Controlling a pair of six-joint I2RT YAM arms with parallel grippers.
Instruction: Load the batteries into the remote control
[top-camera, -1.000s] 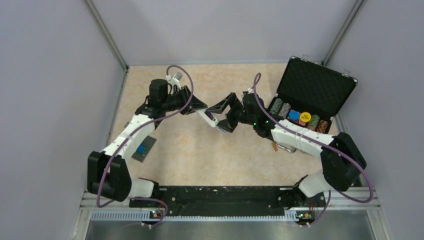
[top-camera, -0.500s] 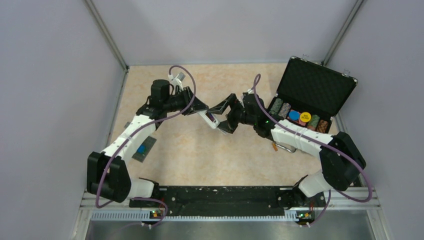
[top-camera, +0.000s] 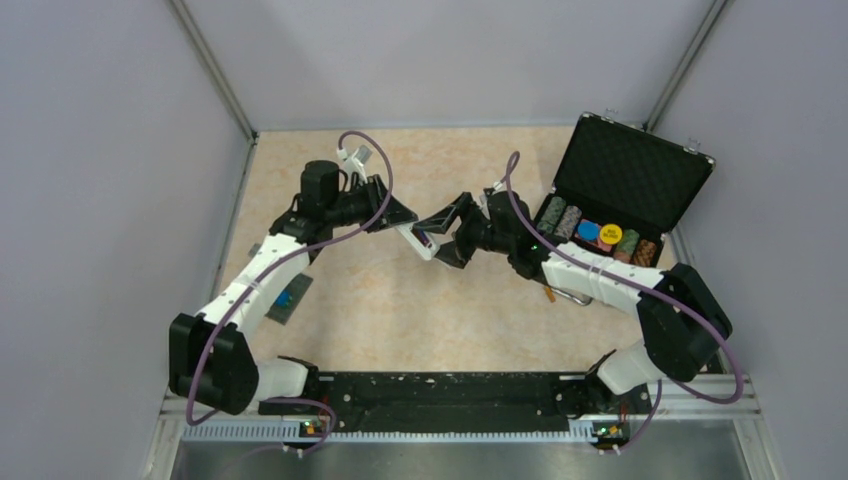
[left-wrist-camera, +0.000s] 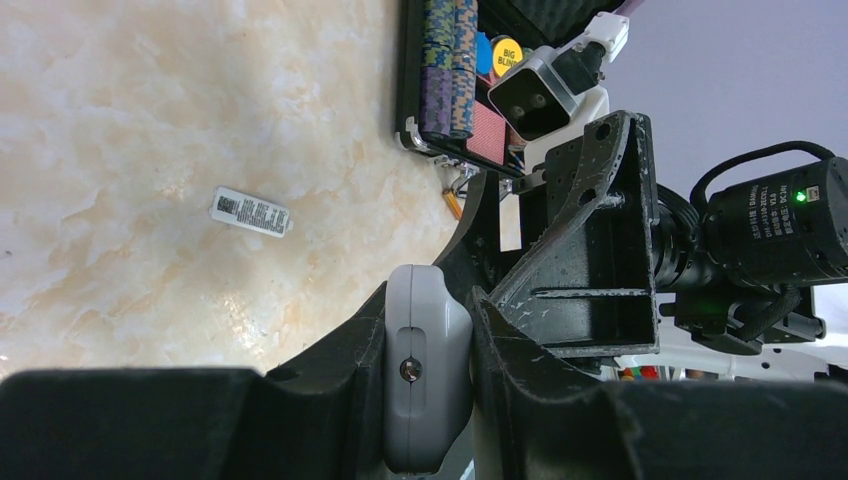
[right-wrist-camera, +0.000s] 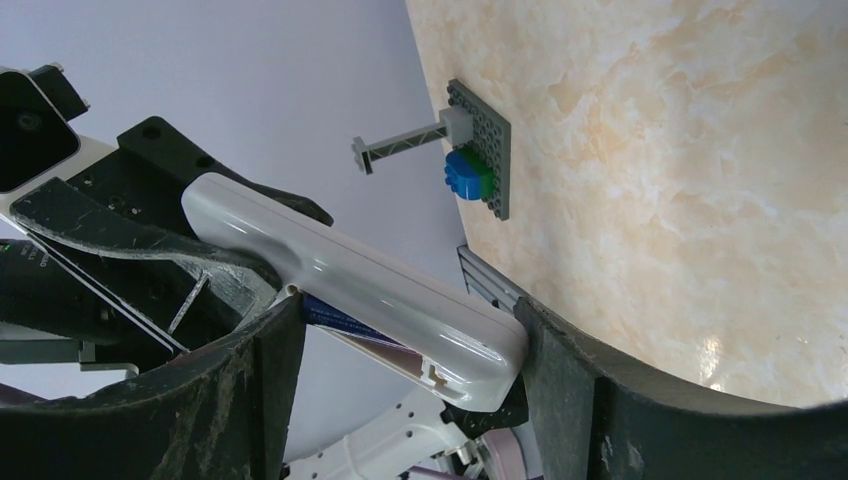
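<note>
The left gripper (left-wrist-camera: 428, 305) is clamped on one end of the remote control (right-wrist-camera: 350, 270), its two fingers pressed against the remote's long sides. The right gripper (right-wrist-camera: 405, 315) meets it from the opposite side, its jaws standing apart with the remote's other end between them. One finger touches the end corner, but I cannot tell whether the jaws are pressing on the remote. A dark purple-blue battery (right-wrist-camera: 340, 318) shows along the remote's underside, beside the other right finger.

The remote is held between the two arms over the middle of the tabletop (top-camera: 400, 320). A small labelled tag (left-wrist-camera: 250, 212) lies flat on the tabletop. By the left arm lies a dark grey studded plate (right-wrist-camera: 490, 130) carrying a blue piece. At the right rear an open black case (top-camera: 630, 170) holds rows of poker chips (top-camera: 600, 235).
</note>
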